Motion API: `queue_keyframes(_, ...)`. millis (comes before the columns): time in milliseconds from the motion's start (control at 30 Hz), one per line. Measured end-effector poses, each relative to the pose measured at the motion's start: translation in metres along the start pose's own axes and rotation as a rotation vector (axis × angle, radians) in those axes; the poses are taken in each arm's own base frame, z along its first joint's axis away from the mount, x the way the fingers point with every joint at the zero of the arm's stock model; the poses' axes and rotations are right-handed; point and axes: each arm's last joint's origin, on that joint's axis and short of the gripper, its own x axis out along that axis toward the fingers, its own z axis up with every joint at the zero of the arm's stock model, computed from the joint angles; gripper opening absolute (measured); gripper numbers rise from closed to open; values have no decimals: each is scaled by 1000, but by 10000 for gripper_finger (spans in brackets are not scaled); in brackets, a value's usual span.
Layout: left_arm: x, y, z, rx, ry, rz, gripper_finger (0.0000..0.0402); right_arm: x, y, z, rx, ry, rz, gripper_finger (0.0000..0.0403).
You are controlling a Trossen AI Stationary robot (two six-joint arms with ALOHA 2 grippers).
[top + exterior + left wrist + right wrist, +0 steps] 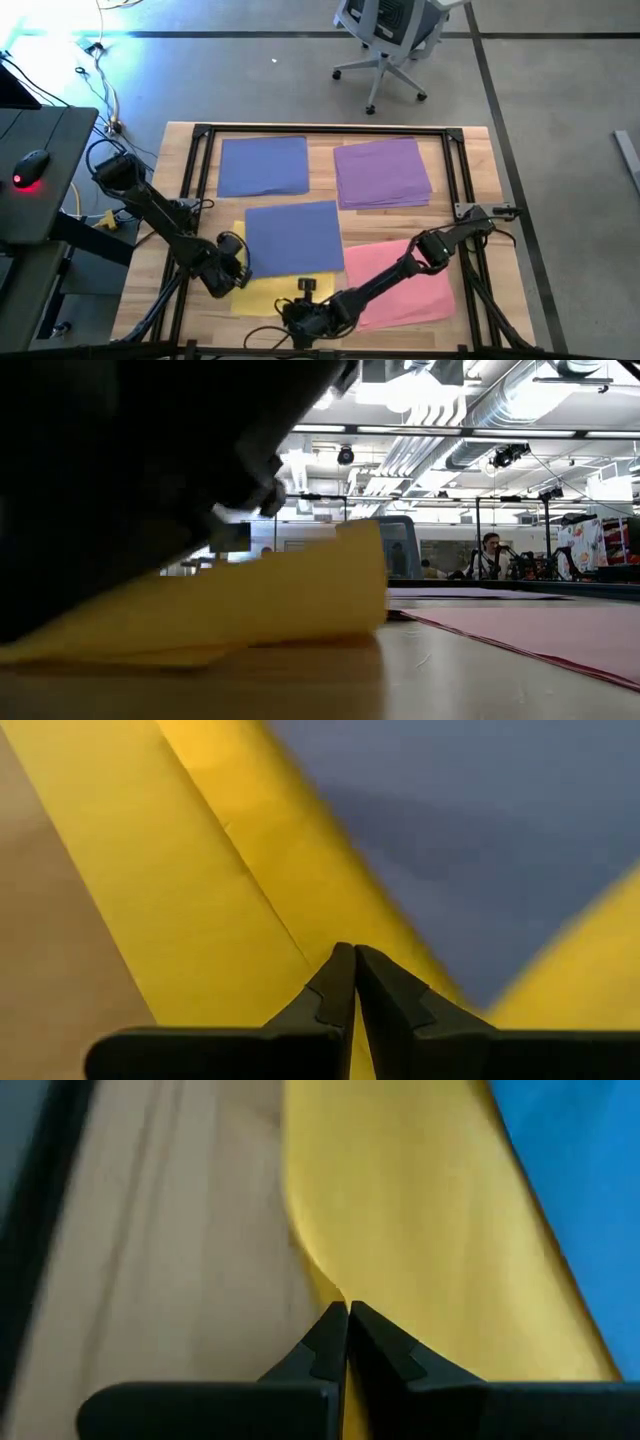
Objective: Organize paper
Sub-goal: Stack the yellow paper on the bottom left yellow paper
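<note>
A yellow sheet (268, 292) lies near the table's near edge, and a periwinkle blue sheet (292, 238) covers its far part. My left gripper (238, 268) is shut at the yellow sheet's left edge. My right gripper (305, 300) is shut at its near edge. In the low view the yellow sheet (250, 600) bows upward, with its lower part on the table. A second blue sheet (263, 165), a purple stack (383, 172) and a pink sheet (410, 282) lie flat. My left gripper (352, 952) pinches the yellow sheet's left edge (325, 925) between its two fingers, coming from the table's left. A second yellow layer (150, 900) shows beneath; whether the fingers have one layer or several, I cannot tell. My right gripper (347, 1308) pinches the yellow sheet's near edge (330, 1285) between its two fingers, coming low from the table's right with the fingers roughly along that edge. The edge is raised off the wooden table (180, 1260) there.
A black frame (330, 130) runs round the work area on the wooden table. The pink sheet (540, 625) lies close to the right of the yellow one. An office chair (390, 40) stands beyond the far edge; a desk with a mouse (30, 165) is at the left.
</note>
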Motion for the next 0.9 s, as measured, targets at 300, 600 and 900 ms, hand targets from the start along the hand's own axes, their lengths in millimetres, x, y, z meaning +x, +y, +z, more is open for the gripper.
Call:
queue_keyframes(300, 4, -14, -23, -7, -13, -20, 0, 1, 1, -1, 95, 96, 167, 36)
queue_keyframes(600, -8, -15, -21, 4, -36, 98, 0, -26, -3, 14, 192, 151, 264, 186)
queue_keyframes(900, -50, -36, -15, 78, -70, 195, 0, -41, -14, 14, 317, 244, 171, 219)
